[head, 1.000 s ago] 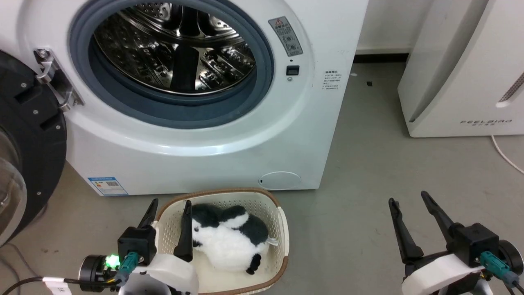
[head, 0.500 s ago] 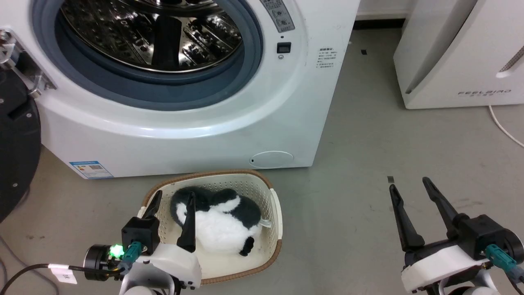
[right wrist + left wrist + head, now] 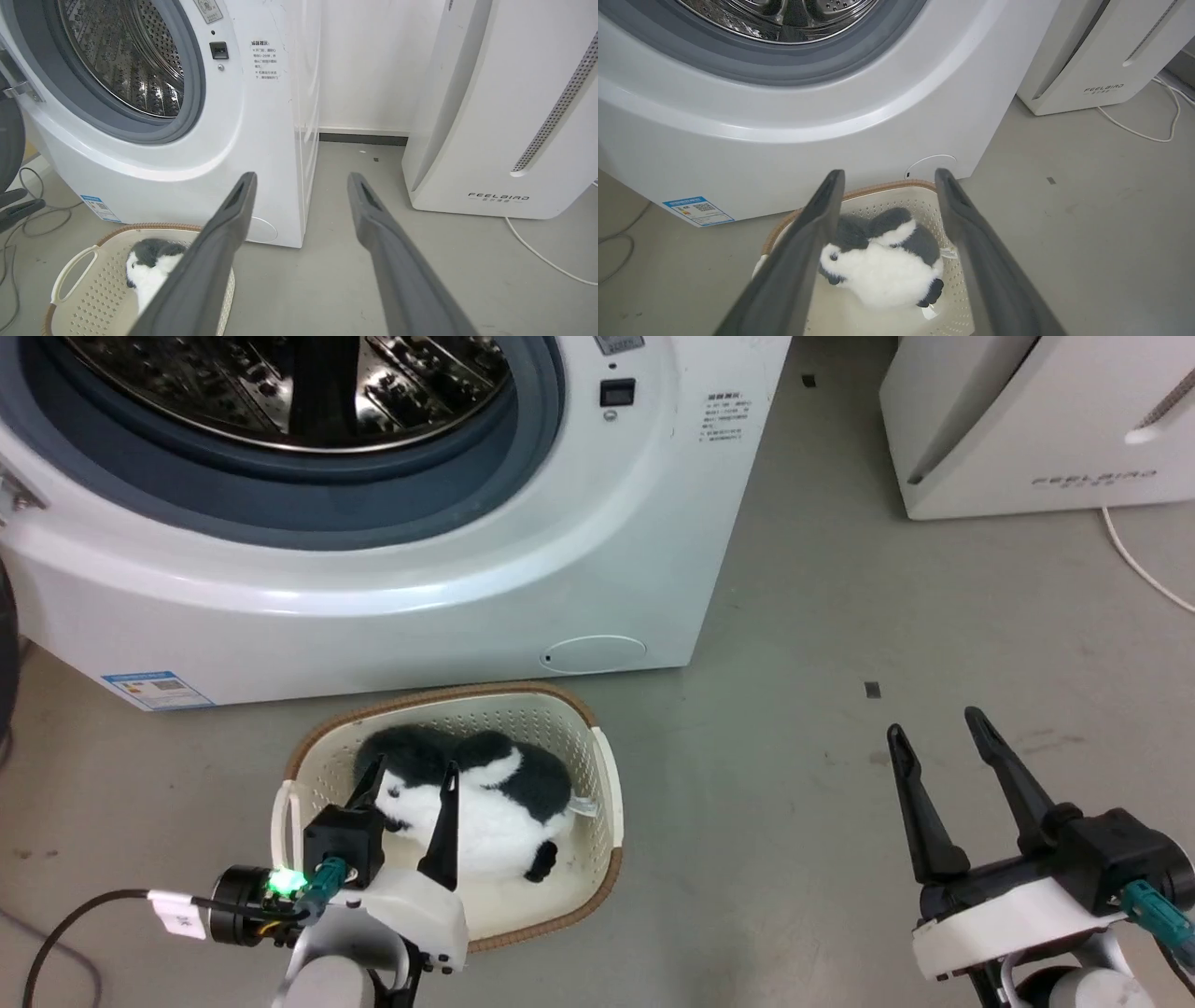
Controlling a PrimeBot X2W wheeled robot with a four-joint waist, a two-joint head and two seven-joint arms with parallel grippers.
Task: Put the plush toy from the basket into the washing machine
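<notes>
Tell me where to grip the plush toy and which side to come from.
Take the plush toy across its plump white middle, coming down from above: it lies low in the basket, whose walls block any sideways approach. The open left claw, above its head end, probably suits best.

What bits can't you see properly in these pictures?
- Plush toy: right wrist view, half hidden behind a finger of the right gripper.
- Basket bottom: head view, partly under the toy and the left gripper.
- Washing machine: head view, drum top cut off by the upper edge.
- Blue label: head view, print too small to read.
</notes>
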